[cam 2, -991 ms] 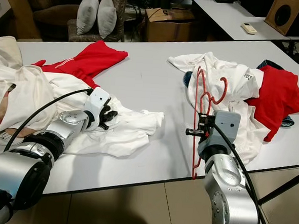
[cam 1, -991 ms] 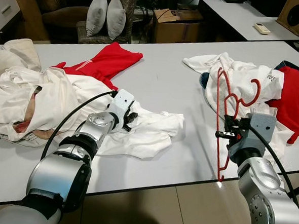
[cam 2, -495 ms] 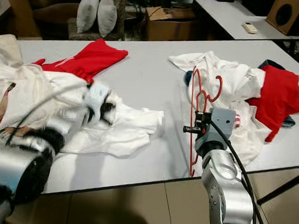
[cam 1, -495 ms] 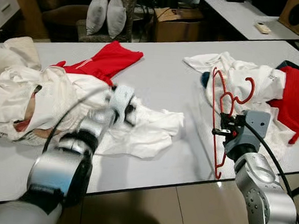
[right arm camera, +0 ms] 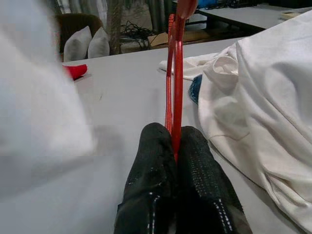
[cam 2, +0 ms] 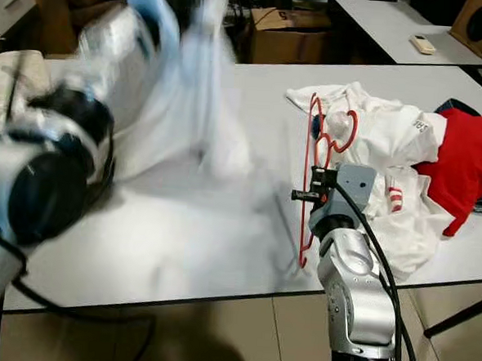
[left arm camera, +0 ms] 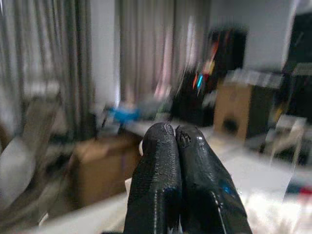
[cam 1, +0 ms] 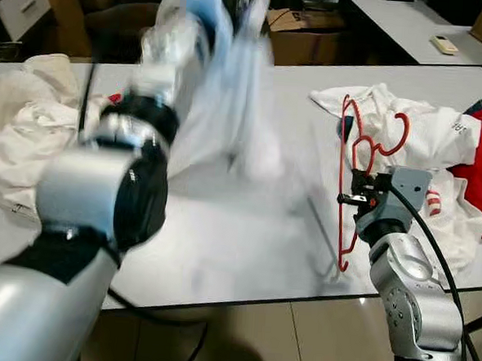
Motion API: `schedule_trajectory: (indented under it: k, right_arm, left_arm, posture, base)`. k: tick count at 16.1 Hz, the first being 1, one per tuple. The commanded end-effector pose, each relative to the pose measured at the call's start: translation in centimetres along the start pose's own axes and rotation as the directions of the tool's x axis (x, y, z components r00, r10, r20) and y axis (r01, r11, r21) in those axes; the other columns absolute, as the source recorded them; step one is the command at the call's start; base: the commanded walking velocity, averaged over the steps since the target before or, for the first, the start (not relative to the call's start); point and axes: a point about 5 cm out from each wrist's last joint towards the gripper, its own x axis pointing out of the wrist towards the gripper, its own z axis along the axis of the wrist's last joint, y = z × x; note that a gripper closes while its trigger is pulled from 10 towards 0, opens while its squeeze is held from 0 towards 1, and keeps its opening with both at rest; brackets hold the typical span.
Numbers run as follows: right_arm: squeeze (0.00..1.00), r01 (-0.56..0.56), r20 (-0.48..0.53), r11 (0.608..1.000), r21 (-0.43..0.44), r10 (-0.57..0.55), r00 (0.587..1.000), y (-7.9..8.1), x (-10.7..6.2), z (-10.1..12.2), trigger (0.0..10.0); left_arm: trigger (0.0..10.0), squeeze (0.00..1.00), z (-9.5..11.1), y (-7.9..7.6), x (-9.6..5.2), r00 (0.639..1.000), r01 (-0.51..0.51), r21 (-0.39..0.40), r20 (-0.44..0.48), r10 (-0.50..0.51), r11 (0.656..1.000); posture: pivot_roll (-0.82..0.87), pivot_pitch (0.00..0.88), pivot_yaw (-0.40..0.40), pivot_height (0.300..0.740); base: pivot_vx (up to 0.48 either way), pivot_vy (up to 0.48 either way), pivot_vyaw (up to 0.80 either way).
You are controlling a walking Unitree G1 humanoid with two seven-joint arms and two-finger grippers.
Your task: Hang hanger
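hanger (cam 1: 349, 187) pinched upright in right pincer (right arm camera: 174, 151) over table (cam 1: 245, 254)

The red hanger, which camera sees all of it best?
The left eye view: the whole hanger shows, hook up, standing over the table in the right end effector. The right eye view shows nearly the same. The right wrist view shows just a thin red bar pinched between the fingers.
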Motion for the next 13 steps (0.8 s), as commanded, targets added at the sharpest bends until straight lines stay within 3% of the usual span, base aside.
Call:
schedule_trajectory:
  k: [1,2,4,6,7,8,10,13]
  right_arm:
    - [0.00,0.017,0.019,1.000,-0.004,-0.017,1.000,-0.1,0.2,0.2,10.0]
    - [0.00,0.022,0.026,1.000,-0.001,-0.022,0.999,-0.1,0.4,0.1,10.0]
    - [0.00,0.024,0.031,1.000,0.001,-0.024,0.999,-0.1,0.4,0.0,10.0]
    - [0.00,0.026,0.032,1.000,0.001,-0.027,0.999,-0.1,0.3,-0.2,10.0]
    - [0.00,0.030,0.031,1.000,0.002,-0.030,0.999,-0.3,0.3,-0.3,10.0]
    - [0.00,0.031,0.030,1.000,0.002,-0.031,0.999,-0.3,0.3,-0.4,10.0]
    - [0.00,0.019,0.026,1.000,-0.003,-0.019,0.999,-0.1,0.4,-0.5,10.0]
    - [0.00,0.005,0.026,1.000,-0.005,-0.005,1.000,0.1,0.7,-0.4,10.0]
  left_arm:
    - [0.0,0.00,3.3,-0.2,0.6,0.990,0.037,-0.016,0.137,-0.035,0.999]
    - [0.0,0.00,5.3,-0.3,0.8,0.974,0.070,-0.014,0.218,-0.066,0.997]
    - [0.0,0.00,3.8,0.1,0.2,0.981,0.072,0.042,0.179,-0.078,0.997]
    - [0.0,0.00,-1.8,0.7,-1.7,0.993,0.121,0.147,-0.015,-0.120,0.982]
    - [0.0,0.00,-5.0,0.5,-3.0,0.981,0.177,0.158,-0.113,-0.161,0.971]
    - [0.0,0.00,-6.4,0.3,-3.7,0.971,0.206,0.154,-0.151,-0.183,0.966]
    - [0.0,0.00,-11.0,-0.2,-6.7,0.924,0.312,0.121,-0.271,-0.271,0.942]
    - [0.0,0.00,-14.9,-0.3,-11.3,0.777,0.520,0.012,-0.422,-0.468,0.854]
  posture:
    - [-0.26,0.000,0.065,0.740]
    - [-0.26,0.000,0.066,0.740]
    - [-0.26,0.000,0.066,0.740]
    - [-0.24,0.000,0.060,0.740]
    - [-0.24,0.000,0.053,0.740]
    - [-0.23,0.000,0.045,0.740]
    - [-0.22,0.000,0.035,0.740]
    - [-0.21,0.000,0.017,0.740]
  base:
    - [0.000,0.000,0.00]
    - [0.000,0.000,0.00]
    - [0.000,0.000,0.00]
    - [0.000,0.000,0.00]
    - [0.000,0.000,0.00]
    - [0.000,0.000,0.00]
    - [0.000,0.000,0.00]
    - [0.000,0.000,0.00]
